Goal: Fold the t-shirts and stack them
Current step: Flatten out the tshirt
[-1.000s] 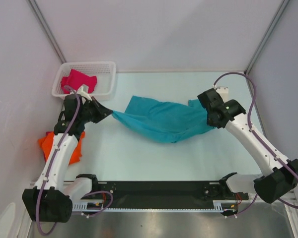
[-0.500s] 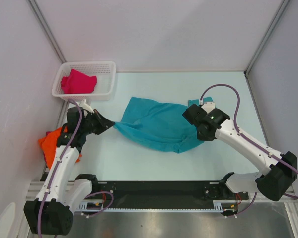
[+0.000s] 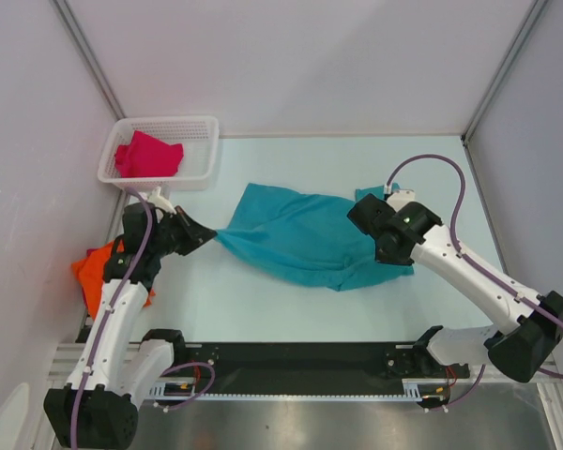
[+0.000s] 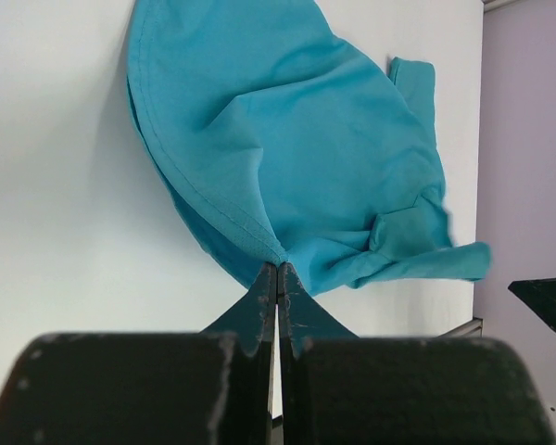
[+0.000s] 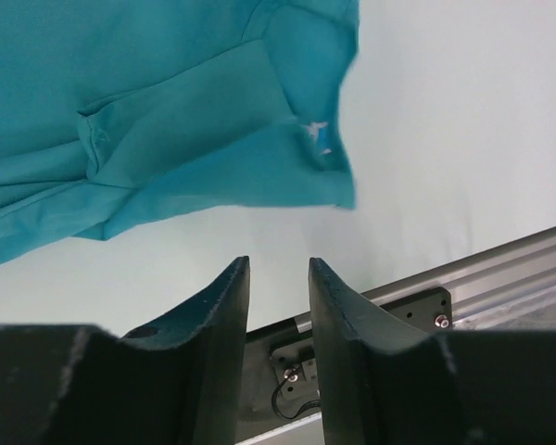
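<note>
The teal-blue t-shirt (image 3: 300, 230) lies rumpled across the middle of the table, also seen in the left wrist view (image 4: 296, 158) and the right wrist view (image 5: 148, 120). My left gripper (image 3: 206, 232) (image 4: 278, 267) is shut on the teal shirt's left edge. Over the shirt's right end, my right gripper (image 3: 380, 246) (image 5: 278, 264) stands open with nothing between its fingers. The orange t-shirt (image 3: 92, 267) lies bunched at the left table edge under the left arm. The magenta-red t-shirt (image 3: 148, 155) sits in the basket.
A white lattice basket (image 3: 202, 141) stands at the back left corner. A black rail (image 3: 300, 356) runs along the near edge between the arm bases. Pale walls close in the left, back and right sides.
My right gripper has opened and let go of the teal shirt's right end, which is still falling. Both arms moved a little toward the near edge.
</note>
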Controlling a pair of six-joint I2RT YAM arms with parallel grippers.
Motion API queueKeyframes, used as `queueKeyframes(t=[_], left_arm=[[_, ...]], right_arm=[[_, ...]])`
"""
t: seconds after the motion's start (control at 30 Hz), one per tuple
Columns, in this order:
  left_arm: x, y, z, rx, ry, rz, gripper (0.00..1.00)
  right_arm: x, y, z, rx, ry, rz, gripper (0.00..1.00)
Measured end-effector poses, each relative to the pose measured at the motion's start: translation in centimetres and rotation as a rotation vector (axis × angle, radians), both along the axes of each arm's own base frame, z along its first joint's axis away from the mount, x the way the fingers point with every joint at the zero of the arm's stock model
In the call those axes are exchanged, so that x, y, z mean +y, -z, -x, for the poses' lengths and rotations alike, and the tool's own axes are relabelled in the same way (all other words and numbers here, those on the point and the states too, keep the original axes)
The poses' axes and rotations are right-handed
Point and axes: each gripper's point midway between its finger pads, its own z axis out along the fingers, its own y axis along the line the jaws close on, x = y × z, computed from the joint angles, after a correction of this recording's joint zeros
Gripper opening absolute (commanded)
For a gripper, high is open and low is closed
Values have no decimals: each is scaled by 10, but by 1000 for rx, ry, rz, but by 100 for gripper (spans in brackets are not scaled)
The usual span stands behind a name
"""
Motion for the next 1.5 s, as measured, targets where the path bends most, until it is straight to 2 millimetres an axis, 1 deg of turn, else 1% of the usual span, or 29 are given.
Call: queueKeyframes(t=[0.03, 0.17, 0.4, 0.5, 0.57, 0.63, 0.8, 0.93, 1.07, 1.17, 1.37, 1.5], left_arm=[[0, -1, 0, -2, 0, 1, 0], [-2, -3, 3, -11, 9, 7, 0], [-2, 2, 7, 5, 13, 8, 0], [-2, 2, 8, 5, 12, 9, 0], [-2, 2, 8, 5, 14, 9, 0], [-3, 2, 8, 4, 16, 12, 0], [-3, 1, 11, -4, 20, 14, 0], [-3, -1, 14, -18, 21, 15, 0], [-4, -4, 17, -31, 26, 19, 0], [-5, -2, 18, -26, 32, 23, 0], [-6, 1, 19, -17, 34, 24, 0], [-6, 1, 19, -17, 34, 24, 0]], right_arm=[[0, 0, 0, -3, 1, -1, 41], [1, -1, 0, -12, 6, -4, 42], [1, 0, -1, -9, 6, 3, 43], [6, 6, -7, -1, 1, 15, 48], [9, 14, -12, 8, -9, 29, 48], [15, 26, -20, 25, -23, 46, 48], [38, 71, -44, 99, -64, 97, 47], [52, 98, -55, 144, -97, 116, 47], [61, 111, -65, 152, -115, 123, 47], [67, 117, -70, 155, -127, 126, 47], [76, 121, -80, 148, -138, 120, 46], [78, 127, -82, 159, -145, 123, 46]])
